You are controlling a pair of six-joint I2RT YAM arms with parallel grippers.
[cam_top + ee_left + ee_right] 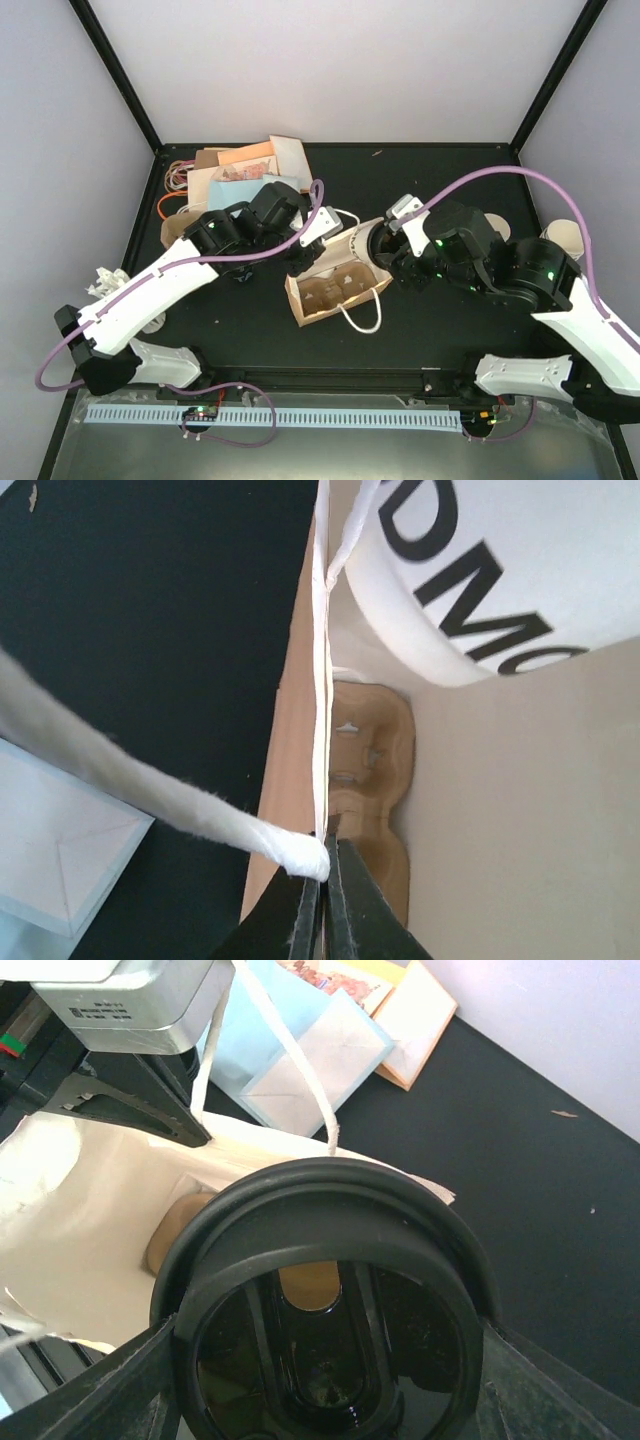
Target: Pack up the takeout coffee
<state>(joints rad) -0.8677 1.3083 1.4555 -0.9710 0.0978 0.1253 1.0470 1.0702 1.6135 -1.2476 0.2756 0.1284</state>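
Right wrist view has the lid filling the lower middle. The takeout coffee cup (330,1300), white paper with bold black lettering and a round black plastic lid, sits between the fingers of the right pincer (325,1388), with one finger on each side of the lid. That pincer is spread wide, but it's clamped on the cup, not hanging open.

The cup is right at the open mouth of the brown paper bag (290,770). Its lower end is inside past the rim and the lid end is outside in the grip. On the left wrist cam the lettered side pokes in from the top corner. It's clear of the moulded brown cardboard cup carrier (375,770) that lies deeper in the bag, with a gap between the two.

The left pincer (322,875) is closed all the way, pinching the bag's rim flat between its fingers. A white rope handle (150,795) ends just beside those fingertips and trails off across the frame.

The bag sits roughly mid-way on the black desk (520,1160), between the two arms. A light blue paper envelope (300,1055) lies just beside the bag on the far side, with more papers and cards piled around it. In the top view there's a stack of cream lidless paper cups (565,235) over by the right arm, well apart from the bag. A crumpled white paper wad (105,278) sits at the desk's left edge.
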